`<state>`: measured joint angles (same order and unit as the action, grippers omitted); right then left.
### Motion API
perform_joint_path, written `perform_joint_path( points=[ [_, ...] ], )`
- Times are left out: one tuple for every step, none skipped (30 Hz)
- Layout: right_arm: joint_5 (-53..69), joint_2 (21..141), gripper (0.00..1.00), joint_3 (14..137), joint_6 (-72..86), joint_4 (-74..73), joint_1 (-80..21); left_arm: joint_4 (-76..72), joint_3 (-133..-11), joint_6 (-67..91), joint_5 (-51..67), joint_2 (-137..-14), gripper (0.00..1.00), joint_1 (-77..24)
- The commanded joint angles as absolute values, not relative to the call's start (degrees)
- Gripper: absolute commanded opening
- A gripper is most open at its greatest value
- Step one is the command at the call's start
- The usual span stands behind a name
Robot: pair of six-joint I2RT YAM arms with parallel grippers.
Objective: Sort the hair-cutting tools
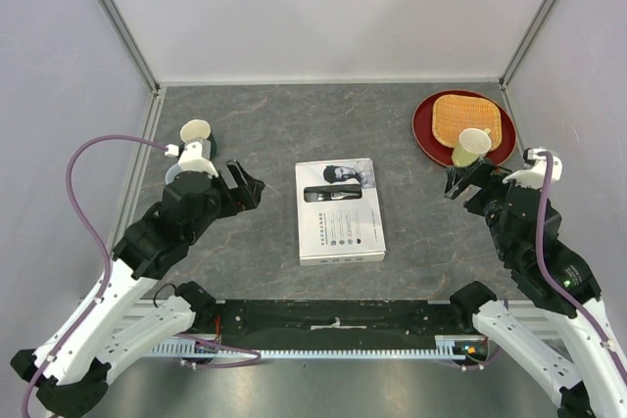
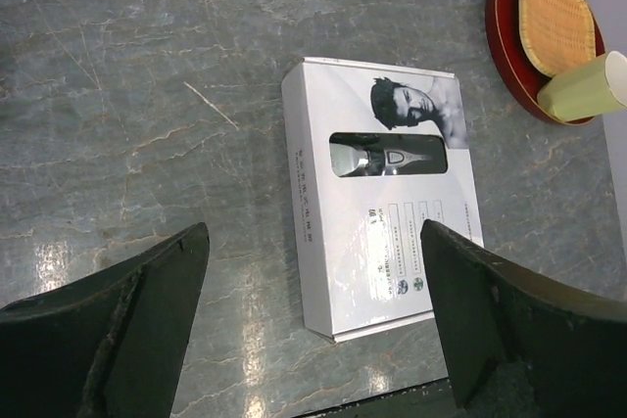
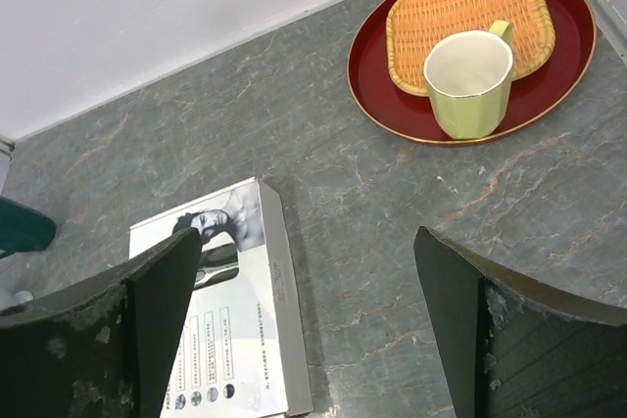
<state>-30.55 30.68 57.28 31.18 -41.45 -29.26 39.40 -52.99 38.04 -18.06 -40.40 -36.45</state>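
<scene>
A closed white cardboard box (image 1: 339, 212) lies flat in the middle of the grey table. Through its window the black clipper with a silver head (image 2: 384, 156) shows; it also shows in the top view (image 1: 333, 193). The comb guards, brush and cord are hidden. My left gripper (image 1: 245, 185) is open and empty, left of the box. In the left wrist view the box (image 2: 377, 198) lies ahead between the fingers. My right gripper (image 1: 462, 181) is open and empty, right of the box. The box (image 3: 230, 315) shows at lower left in the right wrist view.
A red plate (image 1: 463, 127) at the back right holds a woven bamboo mat (image 1: 472, 116) and a pale green cup (image 1: 471, 146). A dark green cup (image 1: 196, 132) stands at the back left beside the left arm. Grey walls enclose the table.
</scene>
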Motion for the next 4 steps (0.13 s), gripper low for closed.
perform_joint_path(
  points=[
    [-32.3,30.6,0.98,58.9,30.1,-41.3,-29.4,40.3,-55.1,35.6,-20.0,-40.8,0.96,-36.4],
    [-32.4,30.7,0.98,58.8,30.1,-41.3,-29.4,40.9,-55.3,35.6,-20.1,-41.5,0.97,-36.4],
    [-32.3,30.8,0.98,58.8,30.1,-41.2,-29.4,41.1,-55.6,35.7,-20.2,-41.7,0.98,-36.4],
    [-32.3,30.8,0.98,58.8,30.1,-41.1,-29.4,41.2,-55.7,35.8,-20.2,-41.9,0.98,-36.4]
  ],
)
